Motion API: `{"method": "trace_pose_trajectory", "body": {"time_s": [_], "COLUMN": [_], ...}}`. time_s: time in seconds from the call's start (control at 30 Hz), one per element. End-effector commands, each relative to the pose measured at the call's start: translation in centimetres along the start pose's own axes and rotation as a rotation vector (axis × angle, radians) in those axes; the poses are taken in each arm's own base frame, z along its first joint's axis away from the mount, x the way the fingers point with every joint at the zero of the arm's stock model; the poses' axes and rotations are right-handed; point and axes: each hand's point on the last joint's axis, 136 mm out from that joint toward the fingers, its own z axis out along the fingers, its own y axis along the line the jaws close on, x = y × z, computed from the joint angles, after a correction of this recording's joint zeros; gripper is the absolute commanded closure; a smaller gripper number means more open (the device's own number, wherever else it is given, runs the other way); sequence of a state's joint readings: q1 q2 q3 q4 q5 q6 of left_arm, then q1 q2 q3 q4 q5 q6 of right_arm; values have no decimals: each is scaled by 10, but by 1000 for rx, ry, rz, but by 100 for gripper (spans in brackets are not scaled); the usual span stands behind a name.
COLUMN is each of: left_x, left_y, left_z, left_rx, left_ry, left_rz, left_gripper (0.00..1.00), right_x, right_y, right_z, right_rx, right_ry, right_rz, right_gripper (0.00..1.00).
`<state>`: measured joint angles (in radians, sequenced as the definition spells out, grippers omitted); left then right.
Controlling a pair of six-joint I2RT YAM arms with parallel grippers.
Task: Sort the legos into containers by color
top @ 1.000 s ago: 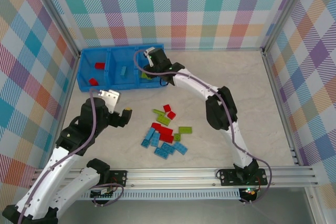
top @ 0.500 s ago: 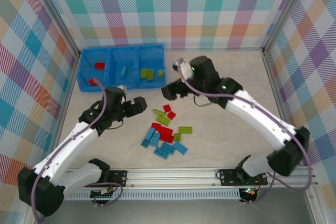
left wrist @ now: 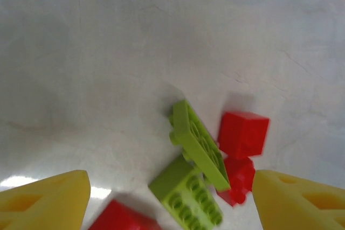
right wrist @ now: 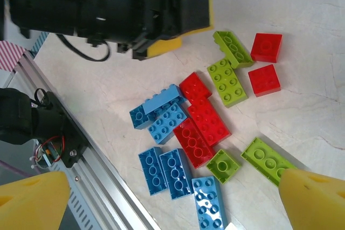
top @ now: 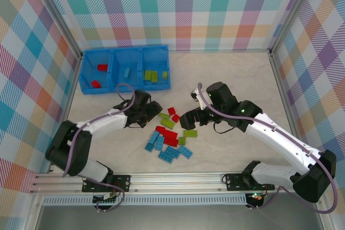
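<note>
Across the pale table (top: 253,74), the sorting looks begun but, by my judgement, well short of half done. The containers (top: 135,86), three joined blue bins at the far left, hold only a handful of pieces. Most of the legos (top: 170,133) lie in a loose heap on the bare surface between the two arms, well apart from the tray. So far the colours seem kept apart correctly: two red bricks (top: 102,67) sit in the left bin, one light blue brick (top: 126,72) in the middle bin, and a few lime green bricks (top: 151,75) in the right bin. The left gripper (left wrist: 173,200) hangs low over the heap's far-left edge. Its yellow fingers (left wrist: 48,197) are spread wide and closed on nothing, with a tilted green plate (left wrist: 197,144) between them. That plate leans beside a small red square (left wrist: 243,133), so it reads as the likely next pick. The right gripper (right wrist: 175,203) stands above the heap's other side, its jaws fully apart and empty. Roughly five red, four green and five blue pieces are left to sort, among them a long red brick (right wrist: 209,119) and a blue pair (right wrist: 163,171)
</note>
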<state>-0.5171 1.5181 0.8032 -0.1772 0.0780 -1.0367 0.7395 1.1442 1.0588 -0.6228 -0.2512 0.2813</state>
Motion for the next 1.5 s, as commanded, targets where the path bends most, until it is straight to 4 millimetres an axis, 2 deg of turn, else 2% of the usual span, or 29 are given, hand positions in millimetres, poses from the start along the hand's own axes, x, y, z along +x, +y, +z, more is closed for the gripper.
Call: {"method": "trace_pose_trajectory", "body": {"time_s": [0.0,0.17,0.3,0.43,0.6,0.73,0.87,0.97,1.03,1.17,1.3,1.37,1.47], "left_x": [-6,1,4,1,-7,-28,-73,-116,-142,-175,-205,-212,-215], "left_y": [-17,-23,-20,-20,-40,-62,-86,-108,-122,-156,-162,-160,-167], "left_z": [19,43,50,44,19,-25,-72,-86,-80,-44,-17,-7,-11], "left_rx": [33,60,51,41,90,116,85,-8,-78,-99,-131,-136,-113], "left_ry": [-12,37,53,36,3,-106,-341,-539,-615,-633,-627,-602,-601], "left_rz": [-40,-59,-68,-44,5,100,231,372,439,503,448,424,423], "left_gripper": [31,46,66,78,92,94,95,95,95,95,89,81,71], "right_x": [-2,3,7,8,7,6,3,1,-1,0,6,10,15], "right_y": [0,-2,-6,-7,-6,-7,-7,-8,-9,-8,-7,-8,-11], "right_z": [0,1,2,3,5,3,1,1,1,-1,-9,-14,-19], "right_rx": [3,6,19,18,13,17,17,27,29,27,33,41,57], "right_ry": [-6,-3,6,0,-5,-14,-36,-49,-54,-54,-52,-56,-58], "right_rz": [19,25,38,51,65,74,75,80,85,95,103,106,112], "right_gripper": [0,0,0,0,0,0,0,0,0,0,0,0,0]}}
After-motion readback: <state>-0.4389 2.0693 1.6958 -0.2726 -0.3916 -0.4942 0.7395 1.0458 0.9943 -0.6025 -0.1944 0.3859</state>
